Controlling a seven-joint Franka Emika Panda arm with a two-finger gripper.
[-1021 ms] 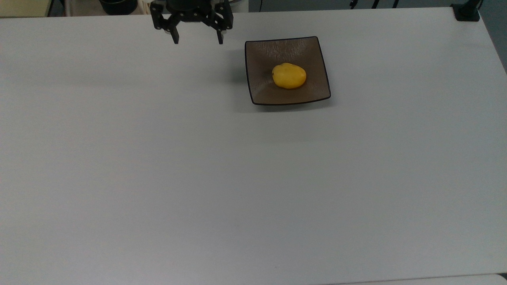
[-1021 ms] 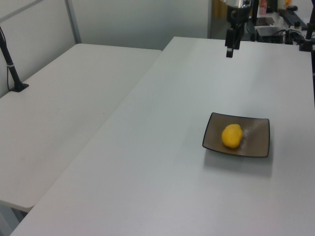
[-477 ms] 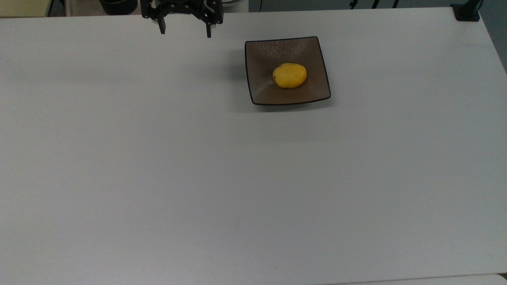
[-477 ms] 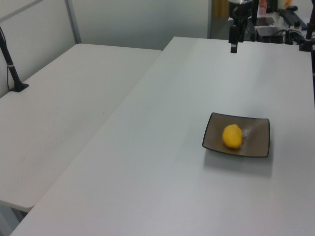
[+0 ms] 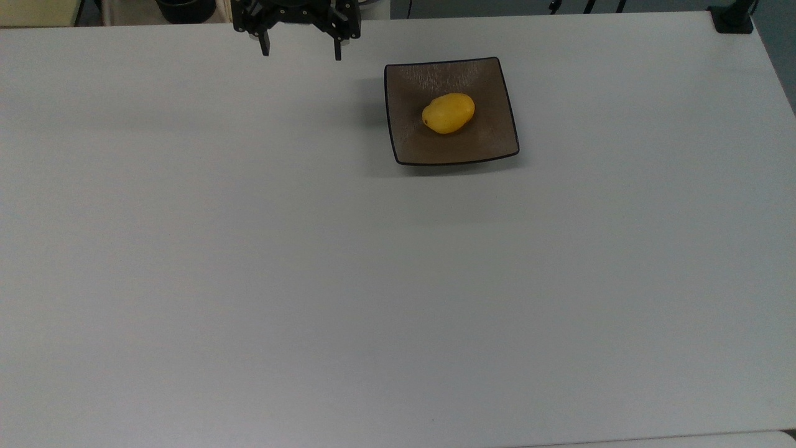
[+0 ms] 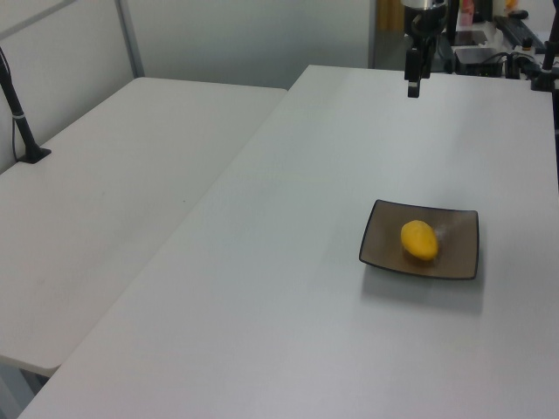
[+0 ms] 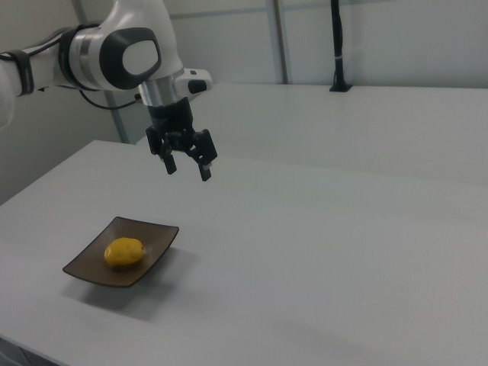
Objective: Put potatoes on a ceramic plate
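Potato (image 5: 448, 113): lying on its side inside the ceramic plate (image 5: 491, 146), slightly toward 11 o'clock of the plate's centre in the top view, clear of every rim. Placement judged complete.

Gripper (image 5: 301, 53): raised above the table (image 5: 311, 280), at about 9 to 10 o'clock from the plate in the top view and well apart from it. Jaws stand wide apart and carry nothing; the right view confirms both fingers spread over bare table.

Handling assessment, potato: smooth, bright yellow, egg-shaped, with a small dark spot at one end. Judged light and firm. The rounded, glossy skin is likely to slip and to roll on the plate's dished floor. Best hold, if one were needed: across the short axis at the widest girth, jaws closing on the two long flanks.

Handling assessment, plate: square, brown glazed, thin dark rim, corners and edges curling slightly upward, faint crackled sheen toward 12 o'clock in the top view. Judged hard, brittle and slick; liable to chip under a knock.

Table: matte pale grey, flat, uniform.
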